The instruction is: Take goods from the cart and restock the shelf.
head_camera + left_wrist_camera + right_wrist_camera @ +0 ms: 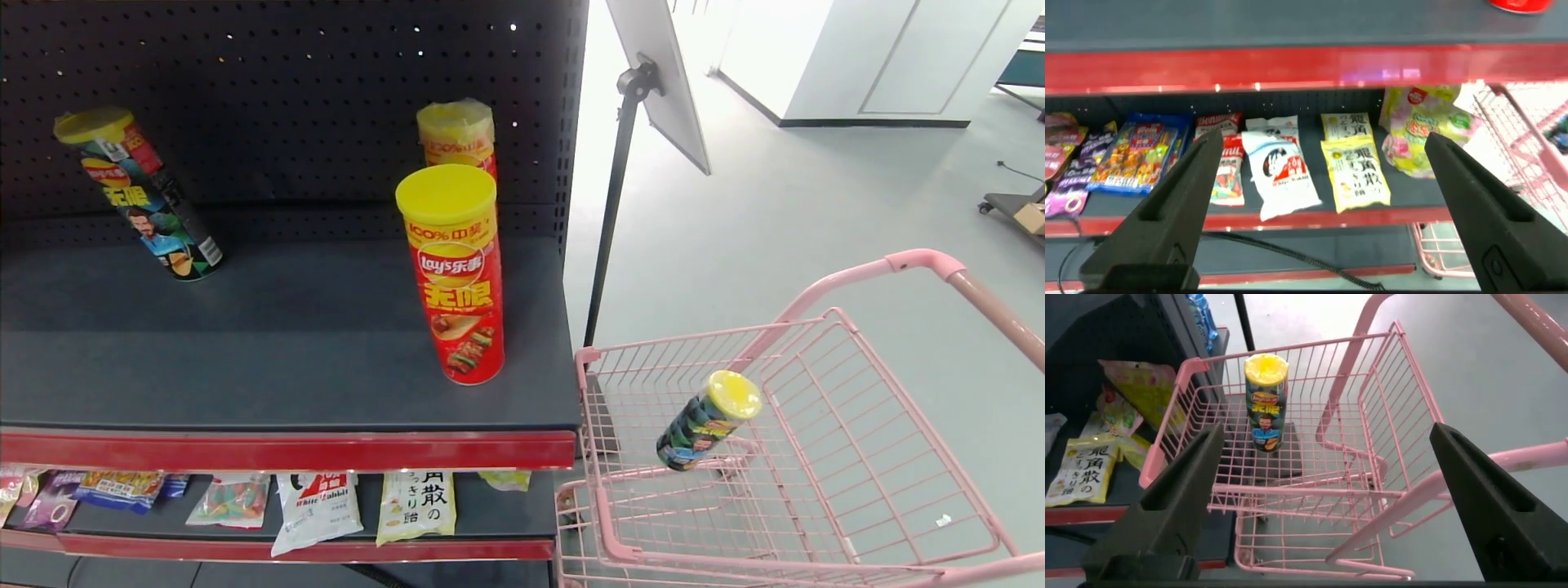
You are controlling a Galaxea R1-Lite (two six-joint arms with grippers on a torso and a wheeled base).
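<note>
Chip cans, four counted.

1. Dark can [139, 196]: standing at the back of the shelf [286, 351], above and well apart from the left gripper [1323, 137].
2. Front red can [454, 273]: standing near the shelf's front edge.
3. Rear red can [457, 135]: just behind item 2. Both sit above the left jaws, which are wide apart and empty, facing the snack packets [1282, 163] on the lower tier.
4. Cart can [1266, 400]: standing in the pink cart [1315, 340], ahead of the right gripper [1326, 429] and well apart from it. Its jaws are spread and hold nothing.

Status, as judged: three shelved, one outstanding. Grasp, lift and placement of item 4 are not yet begun.
</note>
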